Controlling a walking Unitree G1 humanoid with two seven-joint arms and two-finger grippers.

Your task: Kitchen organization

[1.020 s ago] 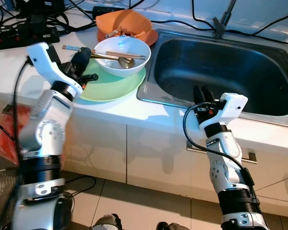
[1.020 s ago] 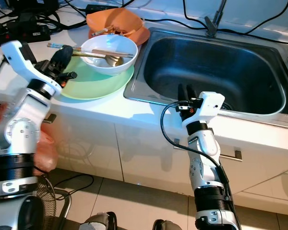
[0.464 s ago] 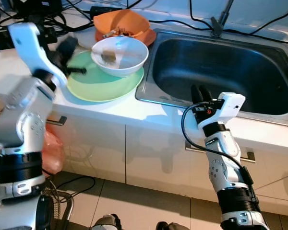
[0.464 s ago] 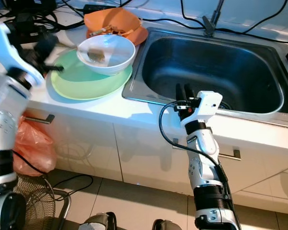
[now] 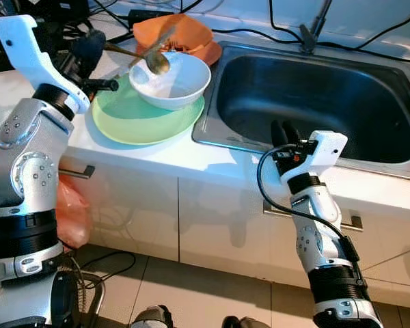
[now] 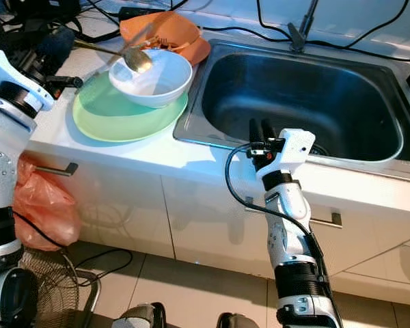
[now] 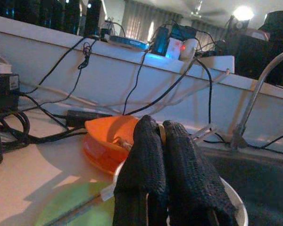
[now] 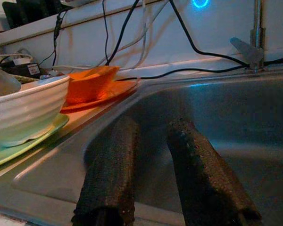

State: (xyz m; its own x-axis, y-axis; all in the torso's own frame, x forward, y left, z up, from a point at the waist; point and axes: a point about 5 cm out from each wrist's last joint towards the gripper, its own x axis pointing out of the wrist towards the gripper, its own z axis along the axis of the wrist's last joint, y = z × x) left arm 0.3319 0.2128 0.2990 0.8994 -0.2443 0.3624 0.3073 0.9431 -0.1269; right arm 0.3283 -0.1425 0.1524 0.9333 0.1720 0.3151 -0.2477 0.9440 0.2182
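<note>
Now the steel sink (image 5: 314,96) lies empty; my white bowl (image 5: 169,80) sits on the green plate (image 5: 133,115) on the counter. Left tool (image 5: 96,65) pinches the brass spoon (image 5: 142,58) above it; right tool (image 5: 285,132), slightly parted, holds nothing at the sink's rim. Most remains, I judge.

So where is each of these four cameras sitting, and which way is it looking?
Left eye: on the head, looking down at the counter, sink and both arms.
Right eye: beside it, same scene, slightly shifted.
Left wrist: looks along the left gripper, shut on a spoon, toward the orange bowl.
Right wrist: looks along the right gripper, open, into the sink.
Shared: both wrist views show the orange bowl and white bowl.
</note>
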